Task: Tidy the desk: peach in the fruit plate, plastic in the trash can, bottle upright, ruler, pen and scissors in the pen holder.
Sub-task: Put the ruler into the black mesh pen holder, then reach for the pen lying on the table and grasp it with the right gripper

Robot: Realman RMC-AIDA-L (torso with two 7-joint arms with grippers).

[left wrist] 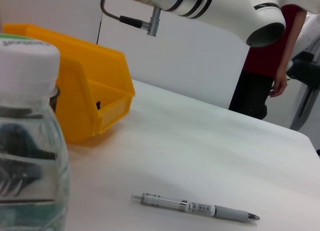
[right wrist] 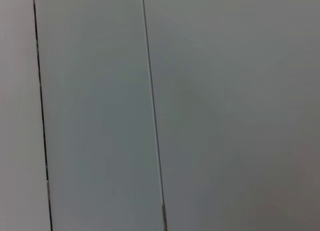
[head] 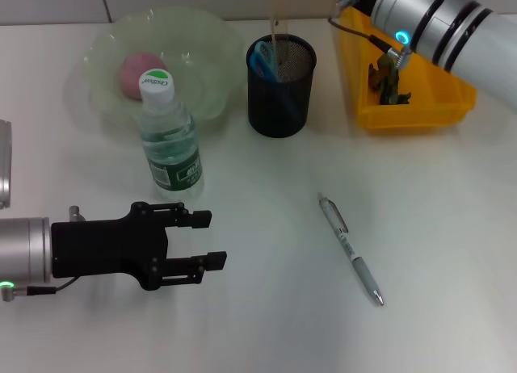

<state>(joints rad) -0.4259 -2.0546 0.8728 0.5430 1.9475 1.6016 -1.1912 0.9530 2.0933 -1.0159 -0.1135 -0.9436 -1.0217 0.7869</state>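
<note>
Pen [head: 350, 249] lay flat on the white counter [head: 452, 228], well apart from everything else; it was the only task item left out, judging by the layout; its long axis ran diagonally, clip end toward the pen holder [head: 280, 86], tip end toward the robot and to its right. Left hand [head: 202, 240] hovered low over the counter just in front of the bottle [head: 168, 137], fingers parted and empty, pointing toward the pen; pen sat to that hand's right with bare counter between, so a straight sideways reach looked clear. Right arm was up at the far right over the yellow bin [head: 412, 82]; right hand itself out of view, so cannot tell whether open or clenched; right wrist view showed only blank wall. Left hand looked nearer and better lined up for the pen. Bottle stood upright, touching or just in front of the fruit plate [head: 206, 42]; peach [head: 139, 73] already in the plate; scissors [head: 262, 63] and ruler [head: 275, 35] stood in the pen holder; dark crumpled plastic [head: 388, 86] in the bin. Left wrist view showed the pen [left wrist: 195, 207] lying across, open counter around it; a person [left wrist: 265, 76] stood beyond the far edge.
</note>
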